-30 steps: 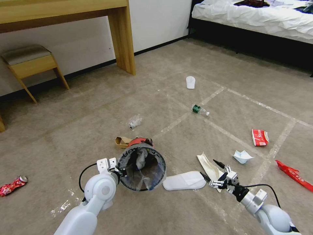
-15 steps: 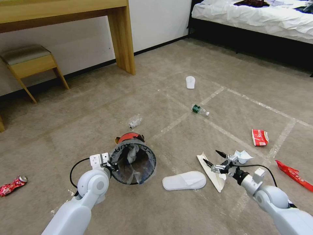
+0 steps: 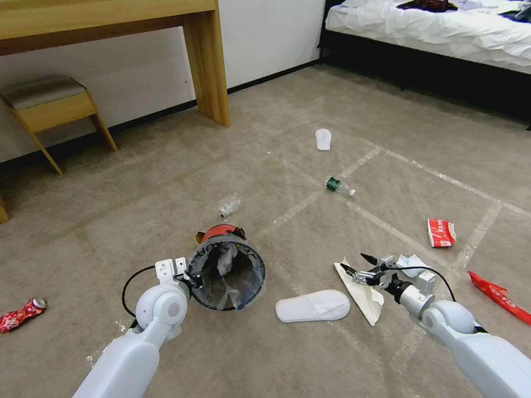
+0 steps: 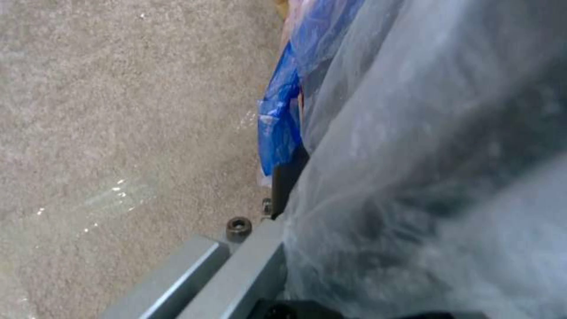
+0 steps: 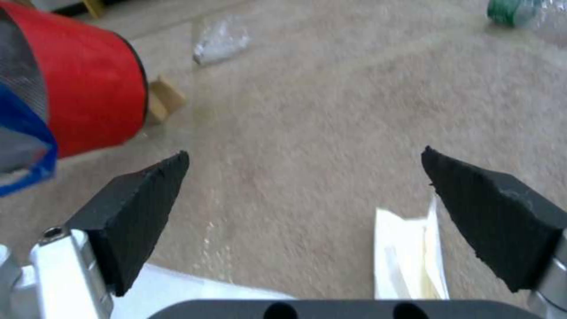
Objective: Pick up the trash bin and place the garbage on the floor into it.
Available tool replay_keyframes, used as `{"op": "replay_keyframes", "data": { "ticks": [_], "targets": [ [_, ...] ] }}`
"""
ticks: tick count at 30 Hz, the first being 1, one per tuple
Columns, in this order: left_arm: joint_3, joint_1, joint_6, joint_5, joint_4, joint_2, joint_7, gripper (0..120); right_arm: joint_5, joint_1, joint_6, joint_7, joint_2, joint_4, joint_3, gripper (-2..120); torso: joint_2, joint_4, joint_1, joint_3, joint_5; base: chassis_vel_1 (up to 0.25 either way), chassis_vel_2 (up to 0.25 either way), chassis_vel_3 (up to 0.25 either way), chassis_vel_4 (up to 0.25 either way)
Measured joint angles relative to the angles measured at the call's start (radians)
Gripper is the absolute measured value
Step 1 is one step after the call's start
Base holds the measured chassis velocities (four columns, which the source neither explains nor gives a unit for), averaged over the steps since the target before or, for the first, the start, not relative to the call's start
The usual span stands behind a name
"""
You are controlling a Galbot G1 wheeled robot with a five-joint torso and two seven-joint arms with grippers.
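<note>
Crinkly clear plastic is lining the round red trash bin (image 3: pixel 227 271), which the left gripper (image 3: pixel 191 279) is clamping at the rim, tilted above the carpeted floor (image 3: pixel 166 182). Right gripper (image 3: pixel 354 264) is hovering with fingers spread wide, empty, over flat cream paper (image 3: pixel 362 290) beside a white slipper (image 3: pixel 312 305).

Plenty of bare floor (image 3: pixel 166 182) mid-frame. Lower center's crowded though: trash bin (image 3: pixel 227 271), white slipper (image 3: pixel 312 305) and cream paper (image 3: pixel 362 290) sit close together.

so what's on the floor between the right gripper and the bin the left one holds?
Head view: a white slipper lies flat on the carpet between the open right gripper and the trash bin held by the left gripper.
</note>
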Motion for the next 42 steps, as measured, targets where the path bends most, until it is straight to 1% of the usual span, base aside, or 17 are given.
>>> {"op": "replay_keyframes", "data": {
  "ticks": [2,5,7,8,9,10,13,21,25,28,37,39,40,42],
  "targets": [
    [0.0,0.0,0.0,-0.001,0.0,0.0,0.001,0,0.002,0.008,-0.002,-0.004,-0.001,-0.014,-0.01,100,0.0,0.0,0.0,0.0,0.0,0.0,0.0,0.0,0.0],
    [-0.001,0.0,0.0,-0.001,0.0,-0.001,0.002,0,0.009,0.03,-0.028,-0.013,-0.012,-0.038,-0.041,100,0.0,0.0001,0.0,0.0,0.0002,0.0,0.0,0.0,0.0],
    [-0.001,0.004,0.001,0.002,0.0,-0.006,0.005,0,0.035,0.054,-0.077,-0.026,-0.034,-0.051,-0.076,100,0.0,0.0001,0.0,0.0,0.0,0.0,0.0,0.0,0.0],
    [-0.001,0.004,0.001,0.002,0.0,-0.006,0.005,0,0.035,0.054,-0.077,-0.026,-0.034,-0.051,-0.076,100,0.0,0.0001,0.0,0.0,0.0,0.0,0.0,0.0,0.0],
    [-0.001,0.009,0.004,0.008,0.0,-0.009,0.008,0,0.065,0.064,-0.116,-0.038,-0.05,-0.056,-0.098,100,0.0,0.0001,0.0,0.0,0.0001,0.0,0.0,0.0,0.0],
    [-0.001,0.009,0.004,0.008,0.0,-0.009,0.008,0,0.065,0.064,-0.116,-0.038,-0.05,-0.056,-0.098,100,0.0,0.0001,0.0,0.0,0.0001,0.0,0.0,0.0,0.0],
    [-0.004,0.018,0.005,0.017,0.0,-0.011,0.013,0,0.098,0.075,-0.175,-0.066,-0.068,-0.073,-0.106,100,0.0,0.0002,0.0,0.0,0.0001,0.0,0.0,0.0,0.0],
    [-0.006,0.021,0.004,0.019,-0.001,-0.01,0.016,0,0.125,0.069,-0.21,-0.093,-0.109,-0.13,-0.098,100,0.0,0.0001,0.0,0.0,0.0,0.0,0.0,0.0,0.0],
    [-0.001,0.021,0.002,0.024,0.004,-0.02,0.017,0,0.126,0.055,-0.237,-0.094,-0.127,-0.152,-0.079,100,0.0,-0.0001,0.0,0.0,-0.0001,0.0,0.0,0.0,0.0],
    [0.003,0.021,0.001,0.03,0.008,-0.028,0.017,0,0.13,0.051,-0.242,-0.09,-0.128,-0.17,-0.066,100,0.0,0.0001,0.0,0.0,0.0001,0.0,0.0,0.0,0.0],
    [0.01,0.022,0.0,0.032,0.01,-0.035,0.016,0,0.14,0.054,-0.258,-0.097,-0.117,-0.217,-0.061,100,0.0,0.0,0.0,0.0,0.0,0.0,0.0,0.0,0.0],
    [0.011,0.021,0.0,0.032,0.012,-0.036,0.015,0,0.16,0.06,-0.298,-0.113,-0.106,-0.226,-0.067,100,0.0,0.0,0.0,0.0,0.0001,0.0,0.0,0.0,0.0],
    [0.011,0.021,0.0,0.032,0.012,-0.036,0.015,0,0.16,0.06,-0.298,-0.113,-0.106,-0.226,-0.067,100,0.0,0.0,0.0,0.0,0.0001,0.0,0.0,0.0,0.0],
    [0.012,0.021,0.0,0.032,0.015,-0.038,0.014,0,0.197,0.079,-0.374,-0.129,-0.089,-0.231,-0.075,100,0.0,0.0001,0.0,0.0,-0.0002,0.0,0.0,0.0,0.0]
  ]
}}
